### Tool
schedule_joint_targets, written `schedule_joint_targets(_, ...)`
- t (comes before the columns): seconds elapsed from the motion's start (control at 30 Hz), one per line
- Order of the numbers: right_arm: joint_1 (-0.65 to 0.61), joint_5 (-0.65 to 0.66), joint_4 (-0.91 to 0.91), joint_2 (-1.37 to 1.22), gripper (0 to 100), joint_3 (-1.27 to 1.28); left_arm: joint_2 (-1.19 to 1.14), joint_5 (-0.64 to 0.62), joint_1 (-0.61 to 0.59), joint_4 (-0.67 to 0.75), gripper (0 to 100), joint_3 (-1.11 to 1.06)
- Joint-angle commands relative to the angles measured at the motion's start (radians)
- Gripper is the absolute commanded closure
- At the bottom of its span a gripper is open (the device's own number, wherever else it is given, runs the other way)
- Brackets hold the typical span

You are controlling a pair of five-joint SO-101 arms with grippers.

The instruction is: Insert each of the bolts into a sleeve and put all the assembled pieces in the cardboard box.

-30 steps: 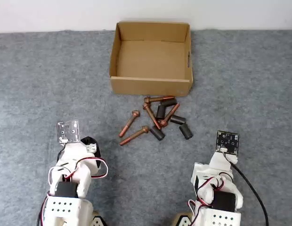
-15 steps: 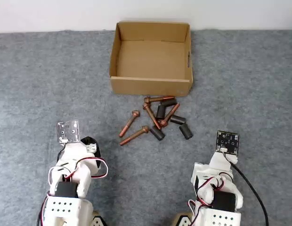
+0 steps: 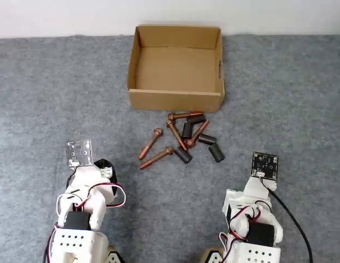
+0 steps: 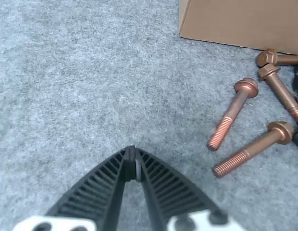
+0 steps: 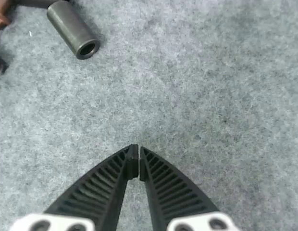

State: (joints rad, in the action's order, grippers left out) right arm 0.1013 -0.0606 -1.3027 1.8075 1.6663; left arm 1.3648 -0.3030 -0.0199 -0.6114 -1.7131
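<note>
left gripper (image 4: 134,166) and right gripper (image 5: 138,162) both pinched closed on nothing, parked short of the parts; looks like a start pose. copper-coloured metal bolts (image 3: 157,158) and dark cylindrical sleeves (image 3: 216,152) lie heaped between the arms, just before the open brown cardboard box (image 3: 175,101), probably so either arm can reach. heap overlaps, so exact count unclear

The table (image 3: 49,98) is being covered by rough cloth. Coppery metal bolts (image 4: 233,115), a smooth dark sleeve (image 5: 72,30) and a matt cardboard box (image 3: 175,100) are being shown.

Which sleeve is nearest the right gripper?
The rightmost dark sleeve, touching another at its upper end; the other sleeves sit farther from the right gripper.
</note>
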Motion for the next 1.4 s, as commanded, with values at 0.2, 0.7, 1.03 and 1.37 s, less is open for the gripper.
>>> schedule_joint_targets(0.2,0.005,-0.008,-0.002,0.005,98.9,0.017,0.012,-0.005,0.003,-0.003,99,0.022)
schedule_joint_targets(0.7,0.004,-0.009,-0.002,0.005,98.8,0.017,0.011,-0.005,0.052,-0.003,99,0.022)
schedule_joint_targets(1.03,-0.059,-0.009,0.053,0.004,98.7,-0.060,0.011,-0.003,0.146,-0.005,99,0.022)
schedule_joint_targets(1.37,-0.064,-0.008,0.085,-0.225,99.1,-0.462,0.011,-0.005,0.147,-0.005,99,0.022)
